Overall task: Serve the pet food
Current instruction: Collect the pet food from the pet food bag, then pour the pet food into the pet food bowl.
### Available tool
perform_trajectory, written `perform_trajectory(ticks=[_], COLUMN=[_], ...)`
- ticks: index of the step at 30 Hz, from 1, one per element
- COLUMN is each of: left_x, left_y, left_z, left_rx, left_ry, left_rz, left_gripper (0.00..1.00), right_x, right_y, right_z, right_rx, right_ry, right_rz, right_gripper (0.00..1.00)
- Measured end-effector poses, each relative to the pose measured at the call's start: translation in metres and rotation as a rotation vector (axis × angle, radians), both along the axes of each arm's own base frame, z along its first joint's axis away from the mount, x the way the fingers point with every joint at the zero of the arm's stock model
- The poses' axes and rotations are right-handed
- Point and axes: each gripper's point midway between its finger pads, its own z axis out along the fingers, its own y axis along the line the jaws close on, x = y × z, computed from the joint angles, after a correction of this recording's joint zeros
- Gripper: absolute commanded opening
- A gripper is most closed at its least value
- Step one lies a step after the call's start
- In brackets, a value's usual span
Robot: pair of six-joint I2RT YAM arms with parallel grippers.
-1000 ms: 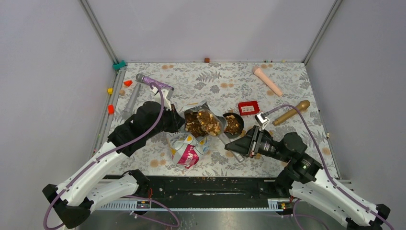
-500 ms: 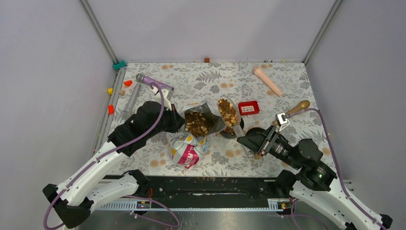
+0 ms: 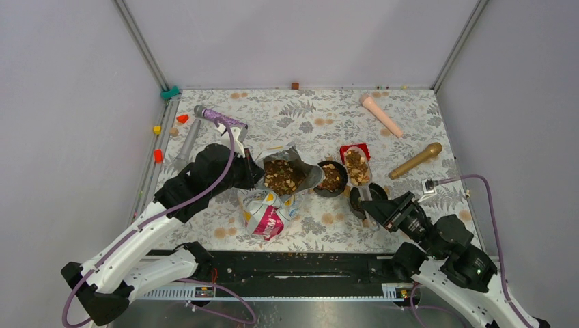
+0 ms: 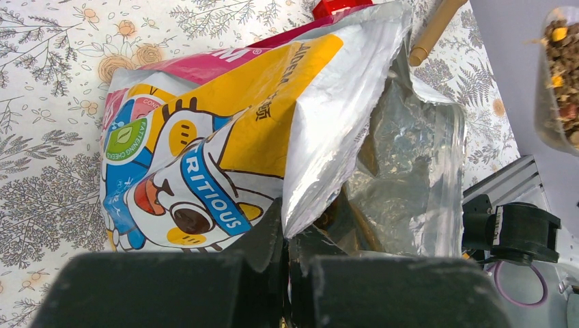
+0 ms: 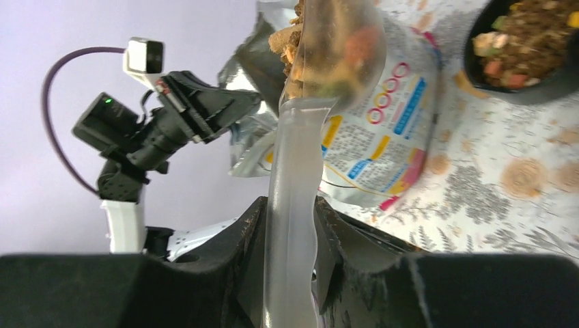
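The yellow-white-pink pet food bag (image 3: 267,217) lies open at mid-table with brown kibble (image 3: 282,175) showing in its mouth. My left gripper (image 3: 251,172) is shut on the bag's silver rim (image 4: 321,157); the pinch is seen in the left wrist view (image 4: 287,236). My right gripper (image 3: 372,205) is shut on the handle (image 5: 289,205) of a clear scoop (image 3: 357,167) full of kibble (image 5: 328,41). The scoop is held just right of a black bowl (image 3: 332,179) that holds kibble, and above the red box (image 3: 351,149).
A pink cone-shaped toy (image 3: 380,114) lies at the back right, a gold microphone-shaped toy (image 3: 415,160) right of the scoop. A grey and purple tool (image 3: 193,130) lies at the left. Small coloured blocks (image 3: 158,156) sit on the left rail.
My right arm has carried the loaded scoop from the bag's mouth rightward, past the bowl, to over the red box, drawing back to the right. The left arm has kept still.
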Motion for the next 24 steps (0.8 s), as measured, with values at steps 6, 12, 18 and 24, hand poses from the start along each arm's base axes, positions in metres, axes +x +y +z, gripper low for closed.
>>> perform_trajectory(ticks=[6,12,18,24], left_x=[0.000,0.001,0.002,0.002], left_y=[0.000,-0.003,-0.006,-0.006], left_z=[0.000,-0.002,-0.003,-0.002], left_rx=[0.000,0.000,-0.002,-0.002], left_ry=[0.001,0.005,0.013,0.012], left_rz=[0.000,-0.005,-0.016,-0.016], left_gripper=[0.00,0.00,0.00,0.00], right_x=[-0.004,-0.008,-0.018,-0.023], right_y=[-0.025,-0.044,-0.063,-0.073], right_z=[-0.034,-0.074,-0.098,-0.106], right_rx=[-0.090,-0.203,-0.289,-0.317], right_ry=[0.082,0.212,0.305,0.345], right_rz=[-0.077,-0.142,-0.182,-0.210], right_gripper=[0.00,0.00,0.00,0.00])
